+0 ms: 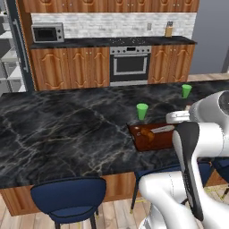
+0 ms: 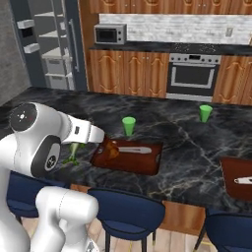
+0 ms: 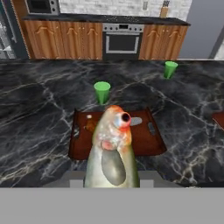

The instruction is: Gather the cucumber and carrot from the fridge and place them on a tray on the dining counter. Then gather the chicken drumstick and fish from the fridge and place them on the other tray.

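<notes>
fish (image 3: 113,148): tail cut off below | second tray (image 2: 238,178): cropped at right edge

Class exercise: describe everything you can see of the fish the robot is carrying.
The fish is pale grey-green with a silvery belly, an orange-pink head and a red eye with a dark pupil. It points head-first away from the hand, held in the shut gripper, above the near edge of the brown tray on the dark marble counter. Its tail is hidden.

Fish (image 3: 113,153) held over brown tray (image 3: 151,146), green cups (image 3: 102,92)
</notes>
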Controlling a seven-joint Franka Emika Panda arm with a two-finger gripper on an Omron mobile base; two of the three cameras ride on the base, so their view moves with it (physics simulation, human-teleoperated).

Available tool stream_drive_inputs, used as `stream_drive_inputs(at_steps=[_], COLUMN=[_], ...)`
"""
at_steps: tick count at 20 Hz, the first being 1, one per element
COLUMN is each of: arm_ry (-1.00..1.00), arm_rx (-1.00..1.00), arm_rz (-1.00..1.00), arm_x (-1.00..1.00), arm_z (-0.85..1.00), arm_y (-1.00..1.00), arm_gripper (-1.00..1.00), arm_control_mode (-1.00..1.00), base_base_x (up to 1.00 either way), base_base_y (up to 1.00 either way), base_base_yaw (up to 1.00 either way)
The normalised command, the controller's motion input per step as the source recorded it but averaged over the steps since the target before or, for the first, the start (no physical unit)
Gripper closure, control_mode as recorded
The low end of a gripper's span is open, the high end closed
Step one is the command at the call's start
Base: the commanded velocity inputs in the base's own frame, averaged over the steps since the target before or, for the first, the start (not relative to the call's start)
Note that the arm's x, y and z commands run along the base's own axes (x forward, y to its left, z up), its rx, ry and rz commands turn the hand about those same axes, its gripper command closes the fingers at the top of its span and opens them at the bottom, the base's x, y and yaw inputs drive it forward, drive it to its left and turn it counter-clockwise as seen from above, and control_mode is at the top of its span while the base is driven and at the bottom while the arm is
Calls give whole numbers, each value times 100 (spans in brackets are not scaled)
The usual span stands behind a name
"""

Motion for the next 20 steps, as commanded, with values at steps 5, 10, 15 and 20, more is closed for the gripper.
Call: stream_drive_inputs(at_steps=[5,10,15,20], arm_ry=[0,3,12,16], arm_rx=[4,10,0,-7], arm_rz=[5,9,5,0], arm_x=[11,40,53,58], arm_z=[-5,-29,-50,-36], arm_y=[-29,-80,-41,-3], arm_gripper=[100,100,100,100], arm_control_mode=[-100,-100,-100,-100], base_base_x=[17,0,0,0], base_base_y=[-29,0,0,0], base_base_yaw=[8,0,0,0])
